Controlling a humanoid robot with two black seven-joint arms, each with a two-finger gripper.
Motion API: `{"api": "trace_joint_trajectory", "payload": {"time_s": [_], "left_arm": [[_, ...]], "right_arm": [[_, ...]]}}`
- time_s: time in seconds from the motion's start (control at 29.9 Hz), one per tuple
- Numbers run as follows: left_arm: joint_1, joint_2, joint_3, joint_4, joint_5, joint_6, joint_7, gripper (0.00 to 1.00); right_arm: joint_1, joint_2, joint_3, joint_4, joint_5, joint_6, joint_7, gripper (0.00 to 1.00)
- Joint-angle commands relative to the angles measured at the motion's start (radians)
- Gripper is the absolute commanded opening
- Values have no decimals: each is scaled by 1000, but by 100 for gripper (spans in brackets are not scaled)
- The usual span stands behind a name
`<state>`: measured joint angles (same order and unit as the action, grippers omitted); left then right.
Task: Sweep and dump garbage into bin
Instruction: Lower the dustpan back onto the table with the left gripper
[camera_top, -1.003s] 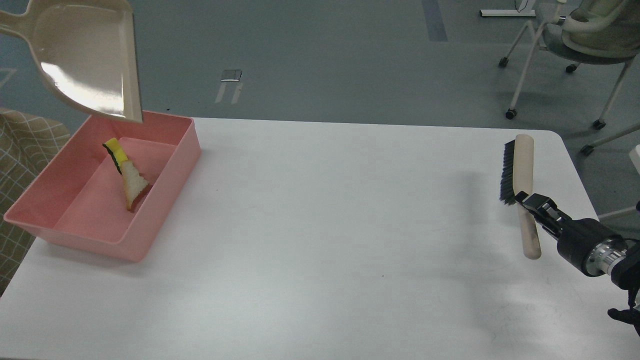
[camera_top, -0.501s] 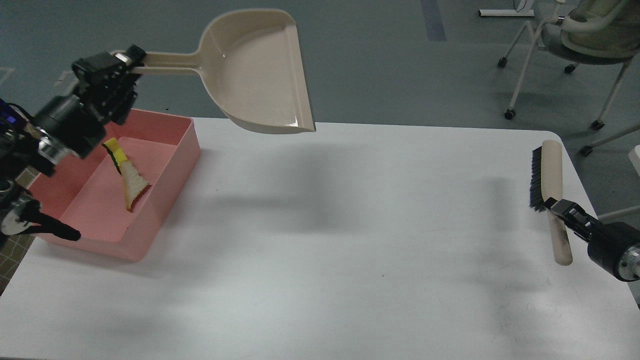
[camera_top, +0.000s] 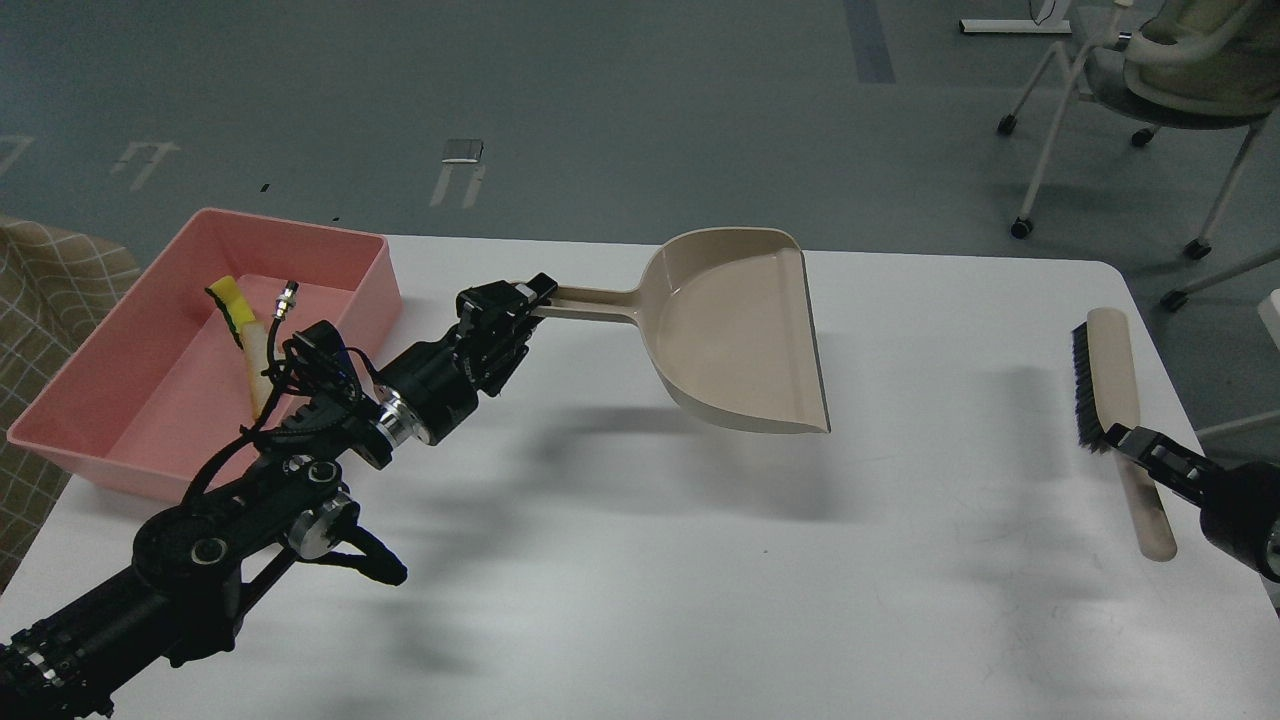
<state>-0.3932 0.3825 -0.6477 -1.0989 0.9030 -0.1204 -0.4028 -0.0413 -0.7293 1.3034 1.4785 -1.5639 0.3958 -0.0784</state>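
The pink bin (camera_top: 120, 330) stands at the table's far left. Inside it lie the yellow sponge piece (camera_top: 229, 303) with its dark green edge and the off-white bread-like slice (camera_top: 256, 365), partly hidden behind my left arm. My left gripper (camera_top: 522, 303) is shut on the handle of the beige dustpan (camera_top: 735, 340), held empty just above the middle of the table. My right gripper (camera_top: 1128, 441) is shut on the handle of the beige hand brush (camera_top: 1105, 385) near the table's right edge.
The white table (camera_top: 640, 560) has its right edge close beside the brush. An office chair (camera_top: 1150, 90) stands on the grey floor at the far right. A checked cloth (camera_top: 50, 290) lies left of the bin.
My left arm has swung the dustpan from above the bin rightward and down to the table's middle. My right gripper has drawn the brush further right and nearer.
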Motion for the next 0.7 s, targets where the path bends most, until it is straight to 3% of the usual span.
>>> {"api": "trace_joint_trajectory", "payload": {"time_s": [0.0,0.23,0.27,0.3,0.43,0.57,0.67], "left_arm": [[0,-5,62,28,-1,18,-11,10],[10,-7,82,30,-1,39,-13,12],[14,-7,82,28,-1,44,-13,15],[13,-7,82,28,-1,45,-13,24],[13,-7,82,28,-1,45,-11,33],[14,-7,82,28,-1,45,-10,67],[14,-5,82,28,-7,45,-8,76]], "right_arm": [[3,-4,-39,42,1,0,2,20],[35,1,-82,23,-36,0,2,20],[35,1,-84,20,-39,0,2,22],[37,2,-84,14,-41,0,2,22],[35,1,-85,-4,-39,0,3,23],[34,5,-85,-7,-36,-2,2,29],[34,17,-87,-7,-36,-2,2,33]]}}
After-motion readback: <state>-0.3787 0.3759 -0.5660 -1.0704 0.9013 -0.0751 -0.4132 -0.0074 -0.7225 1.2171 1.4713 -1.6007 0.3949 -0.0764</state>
